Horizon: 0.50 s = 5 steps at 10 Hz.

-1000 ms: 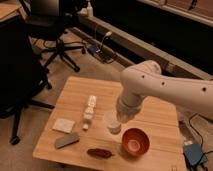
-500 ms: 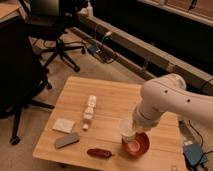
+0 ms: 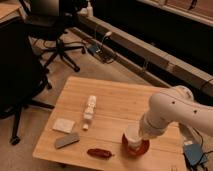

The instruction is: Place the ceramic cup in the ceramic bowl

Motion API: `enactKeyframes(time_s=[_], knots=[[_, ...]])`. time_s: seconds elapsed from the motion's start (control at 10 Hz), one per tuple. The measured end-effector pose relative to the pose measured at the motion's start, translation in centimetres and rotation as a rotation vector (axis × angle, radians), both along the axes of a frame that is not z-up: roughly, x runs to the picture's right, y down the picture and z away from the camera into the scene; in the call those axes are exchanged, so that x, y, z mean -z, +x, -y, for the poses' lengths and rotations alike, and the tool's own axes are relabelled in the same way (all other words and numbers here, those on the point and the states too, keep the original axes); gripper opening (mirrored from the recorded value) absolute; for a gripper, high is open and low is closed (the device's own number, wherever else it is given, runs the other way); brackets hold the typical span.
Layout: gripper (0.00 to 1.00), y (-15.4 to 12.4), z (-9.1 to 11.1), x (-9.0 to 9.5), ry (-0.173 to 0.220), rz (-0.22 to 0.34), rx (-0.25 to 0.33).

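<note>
- My claw (image 3: 136, 139) hangs low at the near right of the counter (image 3: 115, 107), right over the bowl (image 3: 136, 146); a second ago it hung further left, beside the bowl rather than above it.
- The cup (image 3: 132, 136) has come along with it and now sits over the bowl's middle, seemingly inside the rim. My own arm hides the fingers, so I cannot tell how wide they stand or whether they hold the cup.
- I judge the carry finished: what remains is to let go and lift straight up without tipping the cup.
- Left of the bowl, near the front edge, lies a dark red long thing (image 3: 99, 153), apart from it.
- Further left lie a grey wedge (image 3: 66, 141) and a pale flat pad (image 3: 64, 125).
- A slim white bottle (image 3: 89, 109) lies on its side mid-counter, well apart from the bowl.
- Beyond the counter, an office chair (image 3: 55, 35) stands on the carpet, with cables (image 3: 102, 47) running along a long ledge behind.
</note>
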<state>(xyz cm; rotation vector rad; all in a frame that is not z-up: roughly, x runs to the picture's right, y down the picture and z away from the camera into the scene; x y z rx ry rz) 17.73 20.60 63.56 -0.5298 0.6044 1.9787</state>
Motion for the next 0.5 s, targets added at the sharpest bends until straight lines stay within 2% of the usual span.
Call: enactKeyframes(time_s=[0.2,0.5], knots=[[0.79,0.13,-0.12,-1.10,0.006,-0.010,-0.005],[0.80,0.30,-0.31,-1.31,0.004,-0.013,-0.011]])
